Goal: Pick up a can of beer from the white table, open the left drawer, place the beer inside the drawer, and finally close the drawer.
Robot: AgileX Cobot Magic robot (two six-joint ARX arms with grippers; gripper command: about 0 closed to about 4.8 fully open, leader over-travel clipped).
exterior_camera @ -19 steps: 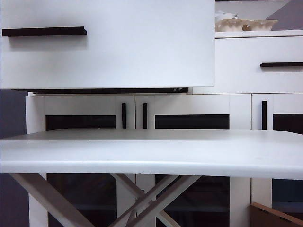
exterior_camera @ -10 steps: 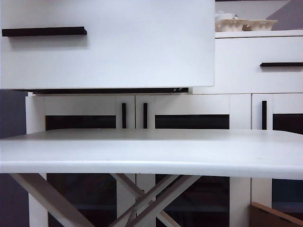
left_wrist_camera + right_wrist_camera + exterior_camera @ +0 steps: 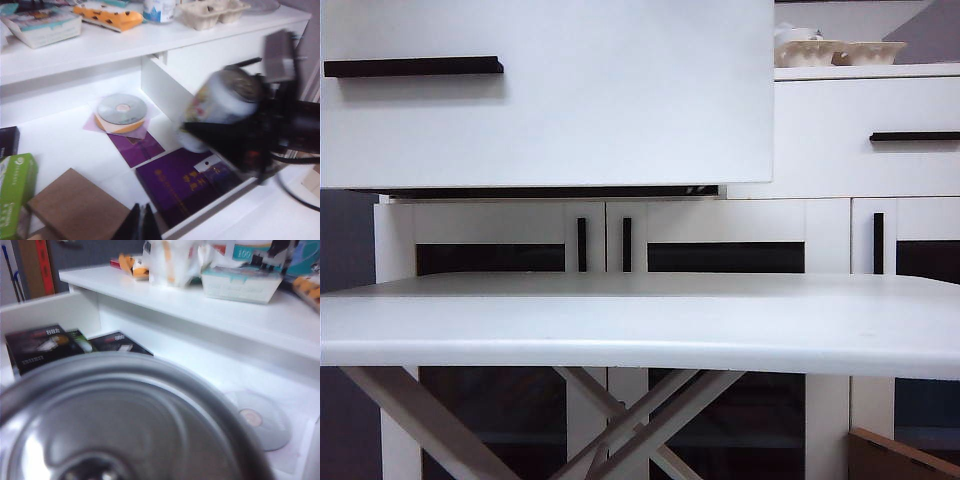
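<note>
Left drawer: pulled out toward the camera in the exterior view, its white front and black bar handle standing above the white table.
Drawer contents: a disc on a pale sleeve, a purple card, a dark purple booklet, a brown box, a green box; dark boxes at the far end in the right wrist view.
Can of beer: tilted, held over the open drawer's right part, above the purple booklet; its silver end fills the right wrist view.
Right gripper: blurred black shape, jaws spread wide around the can and carrying it.
Left gripper: fingers pressed together, holding nothing, over the drawer's near edge.
Cabinet top: egg carton, orange packet, a pale box.
</note>
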